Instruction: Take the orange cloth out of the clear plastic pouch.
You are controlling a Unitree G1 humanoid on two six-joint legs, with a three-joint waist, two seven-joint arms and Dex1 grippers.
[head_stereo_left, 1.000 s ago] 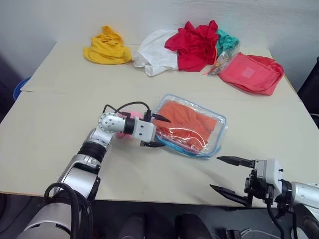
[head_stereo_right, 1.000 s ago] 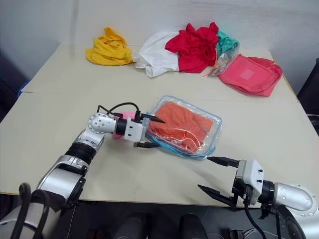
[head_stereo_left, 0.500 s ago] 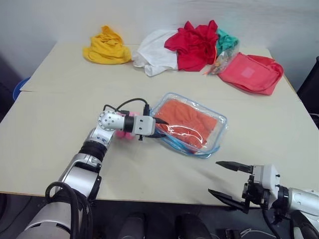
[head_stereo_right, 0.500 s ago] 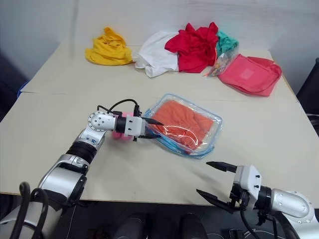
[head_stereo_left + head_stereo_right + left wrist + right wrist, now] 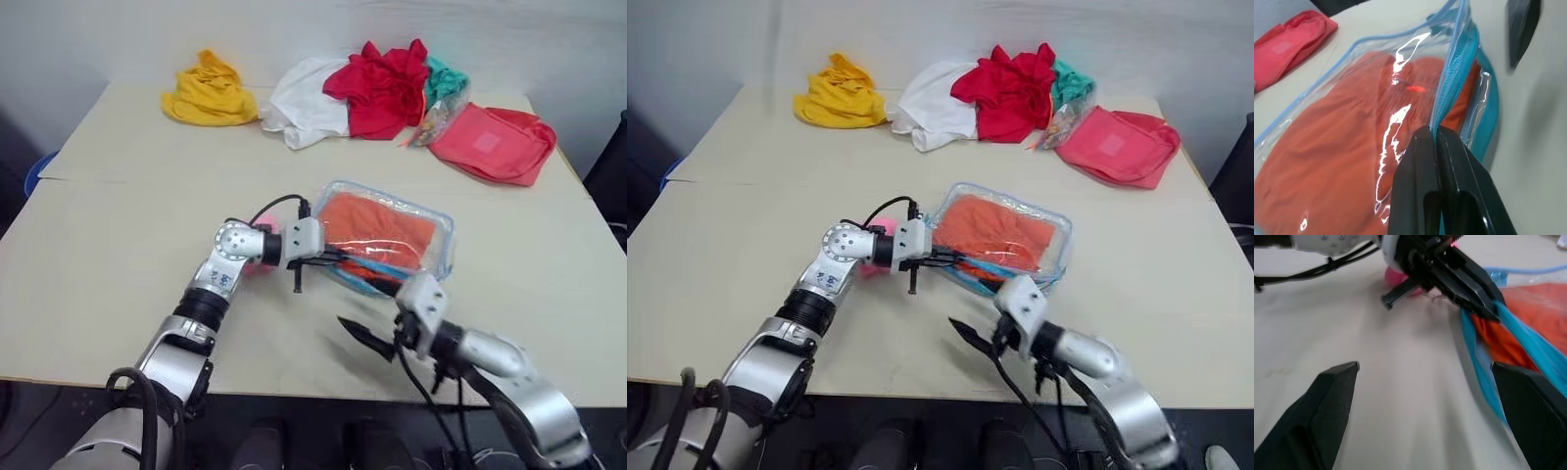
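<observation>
Left gripper (image 5: pixel 1436 139) has its two black fingers pressed together on the light blue zipper trim at the open edge of the clear plastic pouch (image 5: pixel 436 230), lifting that flap a little off the table (image 5: pixel 118 225). Right gripper (image 5: pixel 1425 406) stands with its fingers spread wide and empty, low over the table just in front of the pouch's mouth, toward the near edge. The orange cloth (image 5: pixel 377 223) lies wholly inside the pouch, so by my reading the task is at its opening stage: the mouth is pinned, the cloth not yet touched, and pulling it out is all still to do. The pouch sits about mid-table, somewhat toward the right edge. Bare table lies on its near and right sides, giving fair room to draw the cloth out. Along the far edge lie the yellow cloth heap (image 5: pixel 208 93), a white cloth (image 5: pixel 302 106), the red garment (image 5: pixel 384 88) and the coral-pink bag (image 5: pixel 495 142), all well apart from the pouch.
</observation>
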